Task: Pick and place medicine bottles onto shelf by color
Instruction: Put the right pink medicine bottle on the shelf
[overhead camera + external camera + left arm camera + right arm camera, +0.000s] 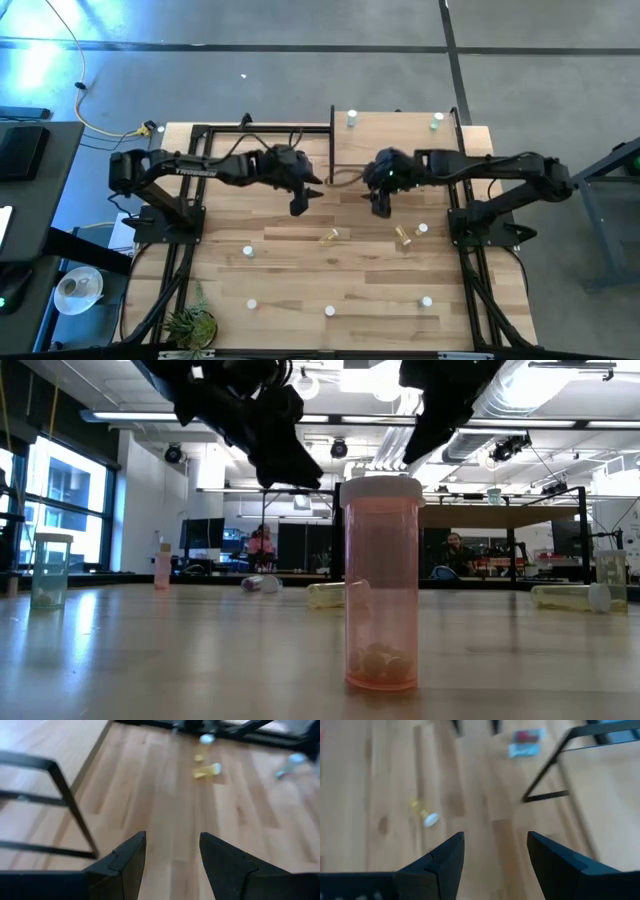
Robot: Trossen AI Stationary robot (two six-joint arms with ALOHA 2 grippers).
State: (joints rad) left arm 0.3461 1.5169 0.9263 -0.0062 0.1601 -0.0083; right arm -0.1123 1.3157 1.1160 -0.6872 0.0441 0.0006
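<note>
My left gripper and my right gripper hang open and empty above the middle of the table, just in front of the shelf, a pale board with black uprights. Two bottles stand on the shelf's far edge. Two yellow bottles lie on their sides on the table near the grippers. The left wrist view shows one of them ahead of the open gripper; the right wrist view shows one ahead of the open gripper. A red bottle stands upright close to the low camera.
Several more white-capped bottles stand scattered over the table's near half. A shelf upright stands close beside my left gripper and near my right. A small plant sits at the near left corner.
</note>
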